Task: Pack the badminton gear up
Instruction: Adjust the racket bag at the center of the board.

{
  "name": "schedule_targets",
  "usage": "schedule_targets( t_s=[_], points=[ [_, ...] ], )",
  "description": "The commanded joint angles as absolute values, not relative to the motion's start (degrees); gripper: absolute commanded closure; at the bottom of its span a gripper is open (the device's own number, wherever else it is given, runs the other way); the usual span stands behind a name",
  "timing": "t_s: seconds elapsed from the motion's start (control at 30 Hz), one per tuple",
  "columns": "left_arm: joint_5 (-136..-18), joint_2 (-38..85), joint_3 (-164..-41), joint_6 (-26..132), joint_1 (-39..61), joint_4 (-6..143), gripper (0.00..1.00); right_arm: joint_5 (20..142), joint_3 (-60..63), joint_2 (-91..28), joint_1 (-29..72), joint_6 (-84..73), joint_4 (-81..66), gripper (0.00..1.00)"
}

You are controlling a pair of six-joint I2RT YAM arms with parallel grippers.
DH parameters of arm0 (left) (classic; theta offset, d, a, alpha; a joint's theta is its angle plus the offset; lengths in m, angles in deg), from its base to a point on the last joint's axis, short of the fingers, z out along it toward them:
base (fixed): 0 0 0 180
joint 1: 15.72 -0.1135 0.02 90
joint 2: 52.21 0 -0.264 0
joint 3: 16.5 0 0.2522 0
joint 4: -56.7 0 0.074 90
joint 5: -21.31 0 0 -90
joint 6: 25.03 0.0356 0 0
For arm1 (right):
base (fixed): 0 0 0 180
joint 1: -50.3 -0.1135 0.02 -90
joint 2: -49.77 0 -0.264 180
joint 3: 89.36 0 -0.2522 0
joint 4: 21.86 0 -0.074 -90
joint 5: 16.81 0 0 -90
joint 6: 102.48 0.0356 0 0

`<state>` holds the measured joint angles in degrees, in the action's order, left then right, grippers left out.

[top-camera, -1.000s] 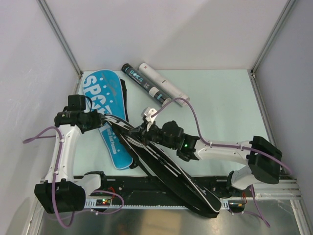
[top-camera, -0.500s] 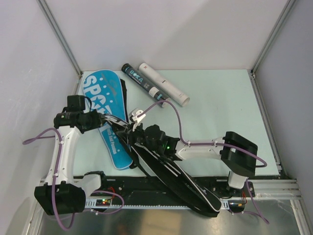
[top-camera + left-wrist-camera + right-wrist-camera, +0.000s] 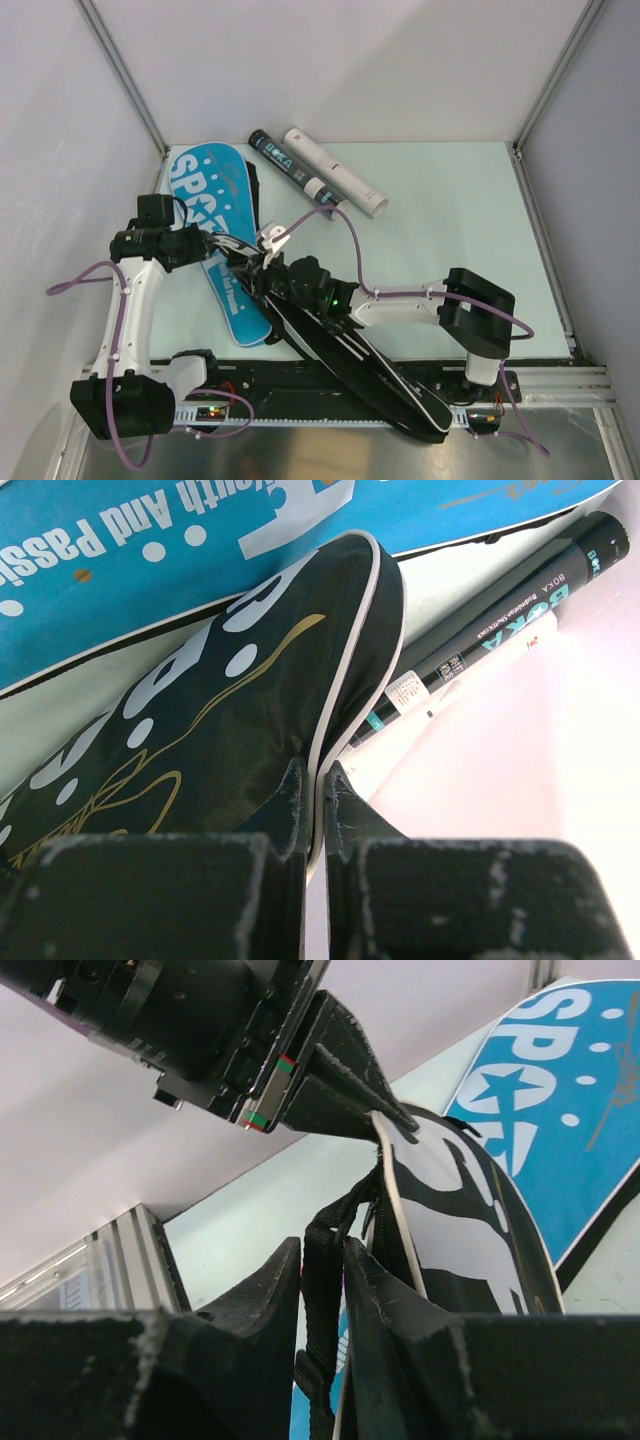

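Pale green counter (image 3: 450, 200), white-walled enclosure, top view: blue bag (image 3: 215, 220) flat at far left; black bag (image 3: 350, 350) laid slantwise from the middle down over the near edge, its head end overlapping the blue one; black tube (image 3: 290, 168) and white tube (image 3: 335, 172) side by side and touching at the far edge. Left tool (image 3: 225, 248) and right tool (image 3: 258, 270) meet close together at the black bag's head end. No loose racket or shuttlecock shows; what the bags contain cannot be told. Left wrist view: left tool (image 3: 318, 775) closed tight on the white piping (image 3: 365, 640) of the black bag (image 3: 230, 710), that rim lifted; blue bag (image 3: 150, 560) beyond, black tube (image 3: 500, 620) and white tube (image 3: 470, 675) behind. Right wrist view: right tool (image 3: 322, 1250) with fingers a little apart and a black strap (image 3: 330, 1220) running between them; whether they press it cannot be told. Left tool (image 3: 385, 1115) pinches the rim of the black bag (image 3: 460, 1230) just above; blue bag (image 3: 560, 1090) to the right. Step in hand, as judged: working at the bag's rim. Handling advice: keep the left pinch firm on the piping, clear the right fingers straight off the strap so the loop does not snag, and avoid dragging the limp fabric across the blue bag.
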<state>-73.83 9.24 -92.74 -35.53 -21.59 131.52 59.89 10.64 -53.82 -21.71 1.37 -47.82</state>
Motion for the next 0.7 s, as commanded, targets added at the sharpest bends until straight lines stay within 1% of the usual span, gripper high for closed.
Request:
schedule_targets(
  t_s=[0.0,0.07,0.17,0.3,0.4,0.43,0.5,0.53,0.57,0.6,0.67],
  points=[
    [-73.89,8.64,-94.60,-37.46,-22.12,130.80,1.00,68.44,9.51,-52.01,-22.57,-2.69,-51.08,0.73],
    [-73.92,8.73,-94.71,-37.49,-22.13,130.76,1.00,75.25,10.40,-52.38,-23.13,-4.78,-53.58,0.73],
    [-74.09,8.82,-94.76,-37.65,-22.13,130.73,1.00,79.32,10.67,-53.93,-23.63,-6.17,-54.98,0.69],
    [-73.98,8.81,-94.72,-37.68,-22.17,130.82,1.00,78.70,10.74,-55.05,-23.86,-7.26,-54.43,0.64],
    [-74.11,8.77,-94.61,-37.75,-22.12,130.81,1.00,76.00,10.60,-55.77,-23.77,-6.83,-52.62,0.63],
    [-74.12,8.73,-94.65,-37.80,-22.13,130.78,1.00,75.21,10.60,-56.26,-23.69,-6.36,-51.76,0.65],
    [-74.13,8.71,-94.79,-37.78,-22.18,130.82,1.00,74.51,10.60,-57.42,-23.70,-4.86,-50.52,0.80],
    [-74.13,8.66,-94.87,-37.82,-22.15,130.79,1.00,74.42,10.65,-58.10,-23.83,-4.10,-50.18,0.90],
    [-74.14,8.63,-94.91,-37.84,-22.14,130.81,1.00,74.24,10.67,-58.65,-24.03,-3.54,-49.97,0.95],
    [-74.14,8.62,-94.93,-37.89,-22.14,130.83,1.00,73.98,10.64,-59.28,-24.44,-3.05,-49.82,0.97],
    [-74.09,8.44,-94.90,-37.98,-22.13,130.79,1.00,72.51,10.68,-60.07,-25.16,-2.50,-49.57,0.99]
  ],
)
